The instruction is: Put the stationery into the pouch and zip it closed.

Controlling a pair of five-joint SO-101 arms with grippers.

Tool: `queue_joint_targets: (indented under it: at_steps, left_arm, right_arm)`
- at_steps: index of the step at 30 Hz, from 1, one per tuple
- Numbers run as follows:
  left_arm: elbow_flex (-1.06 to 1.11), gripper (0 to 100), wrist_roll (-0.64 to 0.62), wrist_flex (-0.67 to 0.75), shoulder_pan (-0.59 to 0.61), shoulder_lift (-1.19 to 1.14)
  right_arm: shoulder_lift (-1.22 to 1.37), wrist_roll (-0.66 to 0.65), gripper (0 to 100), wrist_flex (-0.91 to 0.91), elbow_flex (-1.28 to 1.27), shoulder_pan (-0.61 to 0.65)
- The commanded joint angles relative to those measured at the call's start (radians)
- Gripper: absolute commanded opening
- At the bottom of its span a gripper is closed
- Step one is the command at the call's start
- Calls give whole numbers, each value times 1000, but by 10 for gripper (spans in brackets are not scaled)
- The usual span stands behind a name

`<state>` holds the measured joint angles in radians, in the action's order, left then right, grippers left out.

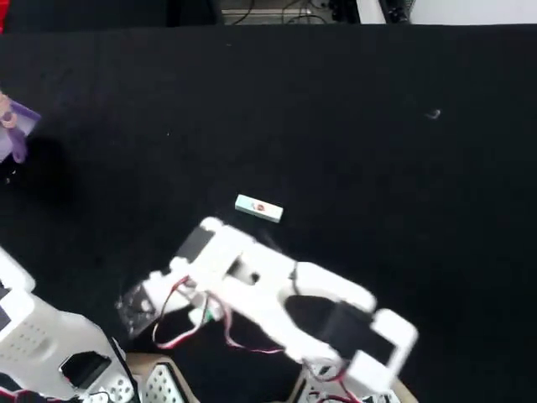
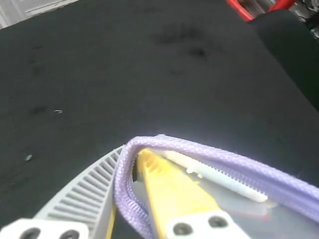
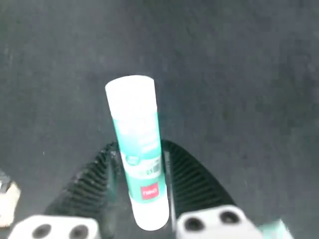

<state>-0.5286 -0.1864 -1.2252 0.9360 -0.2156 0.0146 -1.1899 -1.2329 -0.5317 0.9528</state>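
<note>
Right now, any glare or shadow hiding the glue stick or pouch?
High view: glue stick mostly hidden under the right gripper, not by glare or shadow. Left wrist view: pale glare on the purple pouch's zip edge. Right wrist view: glue stick unshadowed.

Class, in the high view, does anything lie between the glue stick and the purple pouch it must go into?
Nothing visible does: only bare black table separates the glue stick from the purple pouch at the left edge.
</note>
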Motion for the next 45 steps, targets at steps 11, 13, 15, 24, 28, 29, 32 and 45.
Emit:
queue_joint_targets:
  at_steps: [11, 13, 15, 24, 28, 29, 32, 45]
  left_arm:
    - [-67, 28, 2, -167, -340, -12]
    - [-125, 28, 2, -233, -398, -12]
    - [-194, 28, 2, -292, -453, -12]
    - [-443, 28, -54, -537, -634, -17]
    - [-401, 28, -55, -535, -696, -12]
    - [-394, 28, -55, -535, -714, -12]
    - [-360, 28, -60, -535, -762, -12]
    - [-197, 29, -115, -534, -786, 141]
  right_arm:
    - [-599, 109, 11, -6, 45, -382]
    - [-651, 204, 11, 81, 45, -427]
    - [-699, 288, 11, 157, 44, -457]
    - [-886, 591, 11, 351, 42, -476]
    - [-941, 723, 11, 423, 39, -474]
    - [-947, 758, 11, 445, 38, -474]
    - [-955, 841, 11, 540, 7, -471]
    - [-952, 931, 11, 1366, -384, -298]
